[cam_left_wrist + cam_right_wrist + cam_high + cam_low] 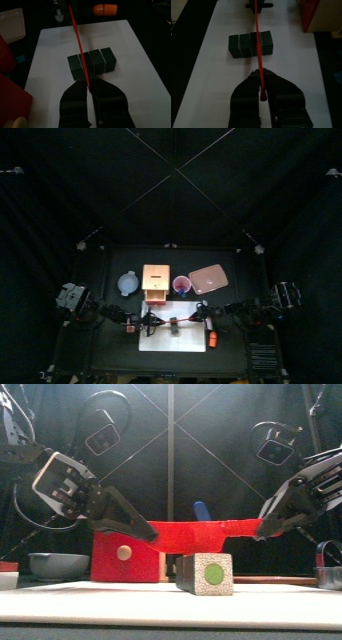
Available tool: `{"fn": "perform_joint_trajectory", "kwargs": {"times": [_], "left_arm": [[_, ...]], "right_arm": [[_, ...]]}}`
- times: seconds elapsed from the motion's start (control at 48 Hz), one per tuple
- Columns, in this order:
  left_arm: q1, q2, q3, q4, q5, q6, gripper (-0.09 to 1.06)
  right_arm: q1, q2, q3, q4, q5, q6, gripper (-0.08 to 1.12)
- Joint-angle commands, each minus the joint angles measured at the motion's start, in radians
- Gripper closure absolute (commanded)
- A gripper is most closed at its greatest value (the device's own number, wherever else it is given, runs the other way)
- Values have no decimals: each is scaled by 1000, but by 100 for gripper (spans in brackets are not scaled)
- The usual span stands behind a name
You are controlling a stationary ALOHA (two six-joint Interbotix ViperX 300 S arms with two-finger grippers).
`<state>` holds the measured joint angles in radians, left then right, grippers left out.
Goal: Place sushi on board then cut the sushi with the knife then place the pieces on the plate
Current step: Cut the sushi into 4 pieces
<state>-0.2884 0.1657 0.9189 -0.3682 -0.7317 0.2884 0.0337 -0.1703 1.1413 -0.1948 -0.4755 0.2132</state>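
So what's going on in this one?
Both arms share one tool. The left gripper and the right gripper each pinch an end of the red knife, holding it level over the sushi roll, which sits on the white board. Whether the blade touches the roll's top is unclear. The roll's blocks are together, uncut, and no pieces show on the pink tray behind.

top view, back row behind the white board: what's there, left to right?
blue-grey bowl → wooden box → red cup → pink tray
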Motion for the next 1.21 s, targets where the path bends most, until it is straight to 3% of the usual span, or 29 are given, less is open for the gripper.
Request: {"fn": "perform_joint_trajectory", "kwargs": {"times": [0.021, 0.479, 0.792, 1.208], "left_arm": [[-6, -23, -18, 3, -3, 6, 65], [6, -28, -20, 5, -3, 8, 65], [-2, -25, -35, 3, 43, 0, 65], [-5, 3, -38, 0, 48, 0, 65]], "right_arm": [[-11, 2, -11, 3, -8, 3, 79], [-48, 2, -17, -17, -6, 0, 79], [-41, 3, -18, -21, -5, 6, 79], [-40, 11, -20, -15, 5, 8, 79]]}}
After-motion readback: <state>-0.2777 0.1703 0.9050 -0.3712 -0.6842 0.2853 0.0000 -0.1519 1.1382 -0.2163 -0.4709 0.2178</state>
